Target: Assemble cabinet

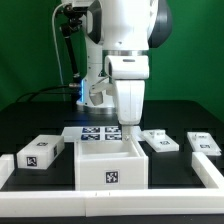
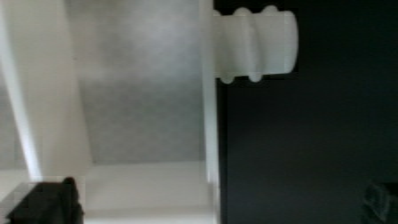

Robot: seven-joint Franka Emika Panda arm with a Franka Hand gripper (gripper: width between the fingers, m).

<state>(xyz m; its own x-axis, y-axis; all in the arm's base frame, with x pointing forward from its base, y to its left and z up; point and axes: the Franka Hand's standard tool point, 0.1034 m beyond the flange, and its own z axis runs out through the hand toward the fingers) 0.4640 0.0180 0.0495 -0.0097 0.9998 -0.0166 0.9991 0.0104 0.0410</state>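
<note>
Found the end effector (image 1: 122,122) hanging low at the back of the cabinet (image 1: 95,165), just over its rear wall. Confirmed in the wrist view the end effector (image 2: 214,196) released and spread wide: one of the dark fingers (image 2: 45,205) at one edge of the picture, a fainter dark shape at the opposite edge taken for the other. Nothing gripped between them. Cannot tell whether either finger touches the cabinet (image 2: 143,110), whose white wall runs down between them.

Located the cabinet upright on the black counter (image 1: 30,120), open at the top, midway along a white rail (image 1: 20,168) at the front. Noted the marker board (image 1: 92,134) flat just behind it. Noted the left block (image 1: 40,153) on the exterior view's left, the near right block (image 1: 158,142) and the far right block (image 1: 203,143) on the exterior view's right, all apart from the cabinet. Observed a ribbed white piece (image 2: 258,45) in the wrist view, sticking out from the cabinet wall.

Markings: a square black-and-white coded front tag (image 1: 110,178) on the cabinet, similar tags on each block and the marker board. Patterns too small to decode.
</note>
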